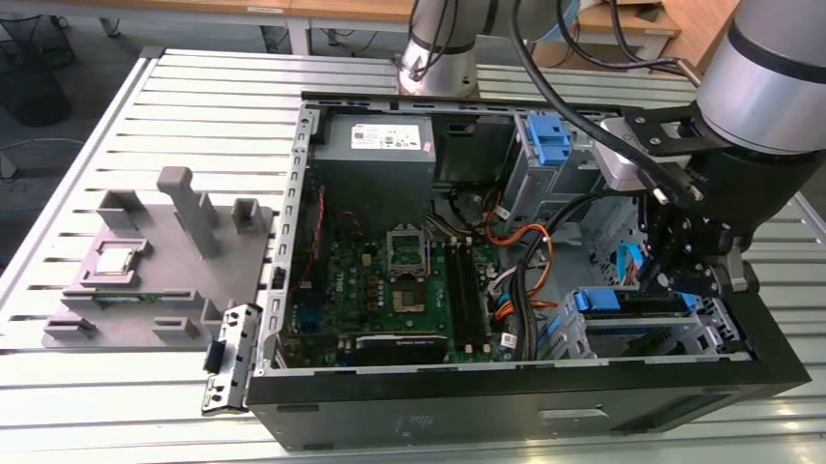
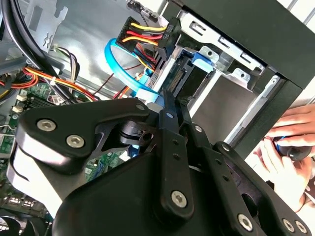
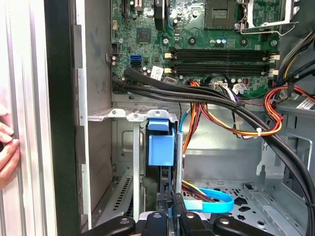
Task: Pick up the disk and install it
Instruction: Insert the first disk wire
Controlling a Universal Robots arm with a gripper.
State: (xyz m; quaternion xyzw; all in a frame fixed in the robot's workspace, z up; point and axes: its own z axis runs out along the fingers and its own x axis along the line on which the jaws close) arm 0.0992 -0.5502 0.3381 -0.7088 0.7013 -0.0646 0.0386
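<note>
The disk (image 1: 617,302) sits in the metal drive bay at the front corner of the open computer case (image 1: 516,396), on the exterior view's right. Its blue carrier tab (image 3: 161,150) faces the camera in the first wrist view, with the dark drive body below it. In the second wrist view the disk (image 2: 189,78) lies in the bay slot just beyond the fingertips. My gripper (image 1: 671,285) reaches down into the case over that bay. In both wrist views its fingers (image 3: 184,216) are drawn together on the disk's near edge, the gripper (image 2: 167,101) shut on it.
A blue flat cable (image 2: 115,64) and bundled wires (image 3: 236,118) run close beside the bay. An upright blue bracket (image 1: 548,140) stands at the case's far side, by the power supply (image 1: 374,145). A grey fixture (image 1: 142,261) sits at the exterior view's left. A person's hand (image 2: 290,142) rests outside the case wall.
</note>
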